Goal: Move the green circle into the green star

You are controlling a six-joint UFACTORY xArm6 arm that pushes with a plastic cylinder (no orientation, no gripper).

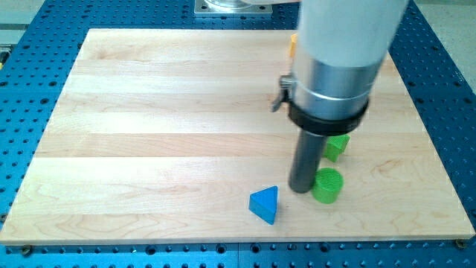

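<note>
The green circle [327,184], a short round block, stands on the wooden board [149,134] at the view's lower right. My tip [302,189] rests on the board right at the circle's left side, touching or nearly touching it. The green star [338,145] lies just above the circle, partly hidden behind the rod and the arm's grey collar, so its shape is hard to make out. A small gap separates the circle and the star.
A blue triangle [265,204] lies to the lower left of my tip, near the board's bottom edge. An orange block [293,45] peeks out at the left of the arm near the board's top. Blue perforated table [30,74] surrounds the board.
</note>
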